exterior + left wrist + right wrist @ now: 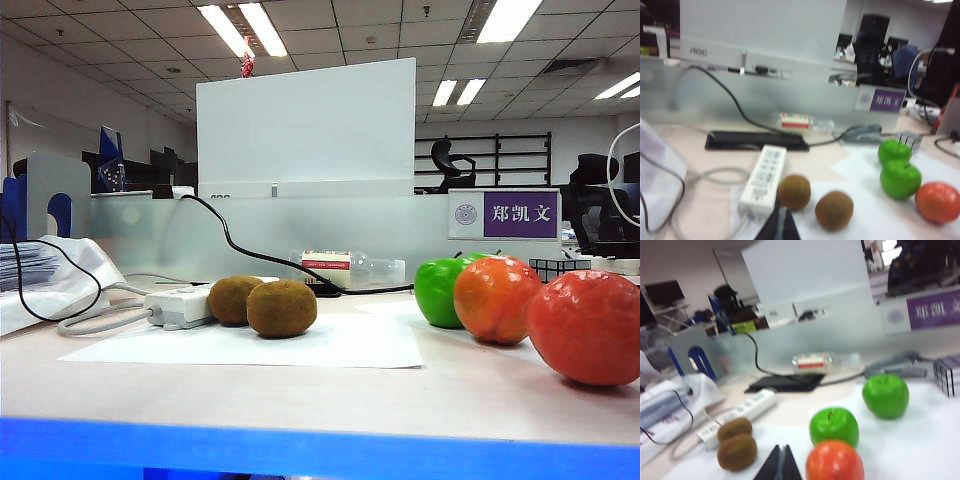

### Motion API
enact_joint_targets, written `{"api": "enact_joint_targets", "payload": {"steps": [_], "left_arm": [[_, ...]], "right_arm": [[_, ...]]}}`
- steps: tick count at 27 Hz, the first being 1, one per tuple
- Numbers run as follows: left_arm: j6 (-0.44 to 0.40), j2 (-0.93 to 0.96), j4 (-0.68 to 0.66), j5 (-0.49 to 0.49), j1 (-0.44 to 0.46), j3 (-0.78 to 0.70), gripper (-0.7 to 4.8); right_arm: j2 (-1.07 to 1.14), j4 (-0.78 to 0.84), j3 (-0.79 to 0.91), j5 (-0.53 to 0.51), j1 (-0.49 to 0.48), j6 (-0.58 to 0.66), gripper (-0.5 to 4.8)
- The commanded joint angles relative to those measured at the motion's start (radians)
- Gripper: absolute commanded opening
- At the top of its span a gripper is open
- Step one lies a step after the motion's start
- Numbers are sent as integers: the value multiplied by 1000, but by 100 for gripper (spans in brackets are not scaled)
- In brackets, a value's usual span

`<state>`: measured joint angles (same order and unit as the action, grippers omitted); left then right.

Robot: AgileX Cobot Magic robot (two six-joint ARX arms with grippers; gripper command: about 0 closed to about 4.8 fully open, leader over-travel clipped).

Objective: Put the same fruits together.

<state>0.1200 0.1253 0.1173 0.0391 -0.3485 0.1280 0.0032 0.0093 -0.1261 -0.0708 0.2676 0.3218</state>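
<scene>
On the pale desk (pixel 480 395), six toy fruits are seen sorted into like pairs.

Kiwis: two fuzzy brown oval kiwis (pixel 282 308) (pixel 232 299) are set close together on a white paper sheet (pixel 360 345), just beside a white power strip (pixel 180 305); the pair is also seen in the left wrist view (pixel 834 210) (pixel 794 192).

Apples: two glossy bright-green apples (pixel 899 179) (pixel 894 151) are placed close together on the right half of the desk; in the exterior view only one (pixel 441 291) is plainly visible, the second being mostly hidden behind an orange.

Oranges: two orange-red wrinkly-skinned oranges (pixel 498 299) (pixel 586 327) are lined up in front of the apples, nearest the camera; contact between them cannot be confirmed.

Grippers: neither is seen in the exterior view. The left gripper (pixel 781 226) is shown as dark fingers pressed together with nothing between them, raised near the kiwis. The right gripper (pixel 780 466) is likewise pressed together and empty, just beside an orange (pixel 834 461), though this view is blurred.

Background: a clear plastic bottle with a red label (pixel 352 270) is laid on its side by a frosted partition (pixel 250 235), and a purple name plate (pixel 505 214) is fixed to it.
</scene>
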Motion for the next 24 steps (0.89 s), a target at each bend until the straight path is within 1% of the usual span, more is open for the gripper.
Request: {"api": "enact_joint_targets", "payload": {"steps": [1,3,5,8,10,11,13,14,16,17,18,21,24], "left_arm": [[-33,0,25,-6,0,-29,-6],[-66,0,40,-52,1,-44,-6],[-106,0,48,-81,1,-50,-6],[-134,0,60,-97,2,-85,-6],[-139,0,62,-99,1,-120,-6],[-139,1,29,-97,1,-119,-6],[-140,0,19,-52,1,-119,-6],[-148,1,21,-40,1,-119,-6],[-156,1,18,-38,1,-119,-6],[-174,1,16,-38,1,-119,-6],[-175,1,14,-38,1,-119,-6],[-229,1,-37,-40,2,-119,-6],[-264,1,-41,-40,2,-119,-6]], "right_arm": [[-2,19,14,3,1,3,-5],[-2,19,34,27,0,3,-5],[-2,23,60,28,0,3,-5],[-2,49,114,27,0,4,-5],[-2,40,124,27,0,3,-5],[-2,49,124,27,0,2,-5],[-2,61,124,27,0,-12,-5],[-2,59,124,27,0,-27,-5],[-2,39,124,26,0,-133,-5],[-2,23,124,27,0,-178,-5],[-2,15,124,27,0,-193,-5],[-2,-21,124,28,0,-227,-5],[-2,-7,124,55,-1,-248,-5]]}}
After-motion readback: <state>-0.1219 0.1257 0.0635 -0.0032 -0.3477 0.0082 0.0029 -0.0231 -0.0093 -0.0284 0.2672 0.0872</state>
